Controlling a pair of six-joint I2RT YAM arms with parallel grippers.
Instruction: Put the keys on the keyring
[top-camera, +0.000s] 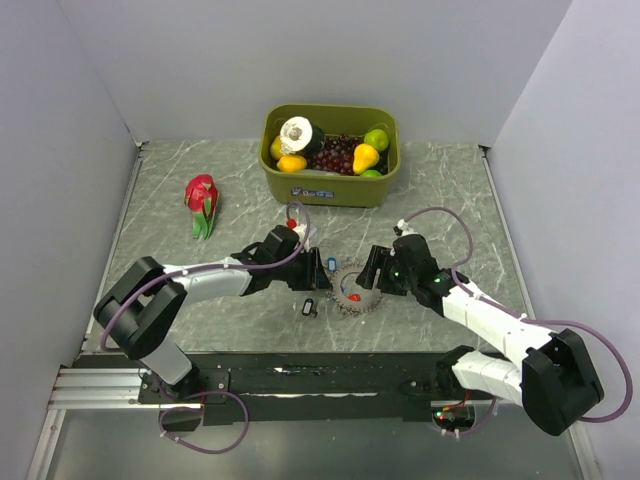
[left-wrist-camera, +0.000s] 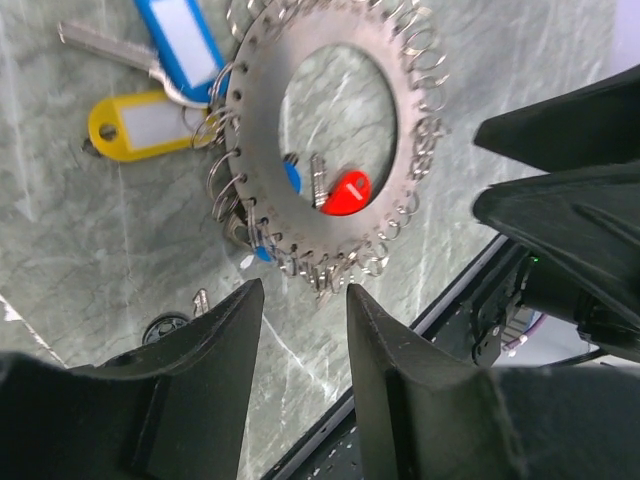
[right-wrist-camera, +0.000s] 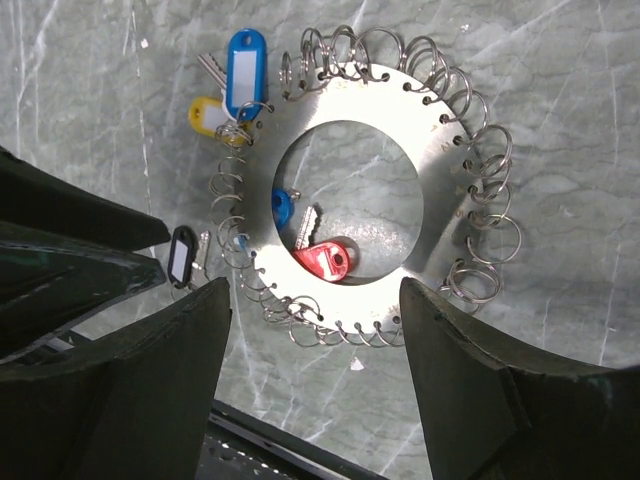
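The keyring (top-camera: 352, 288) is a flat silvery disc (right-wrist-camera: 445, 200) with a wide hole and many small wire loops round its rim, lying flat on the marble table. A blue-tagged key (right-wrist-camera: 245, 70) and a yellow-tagged key (right-wrist-camera: 205, 115) lie at its rim. A red-headed key (right-wrist-camera: 325, 258) and a blue-headed one (right-wrist-camera: 282, 208) lie inside the hole. Apart from the ring lies a black-tagged key (right-wrist-camera: 182, 255). My left gripper (left-wrist-camera: 305, 290) hovers open just left of the ring (left-wrist-camera: 255, 120), holding nothing. On the ring's right side, my right gripper (right-wrist-camera: 315, 290) is wide open and empty.
A green bin (top-camera: 330, 190) of fruit stands at the back centre. A red dragon fruit (top-camera: 201, 200) lies at the back left. The black mounting rail (top-camera: 300, 375) runs along the near edge. Grey walls close in three sides.
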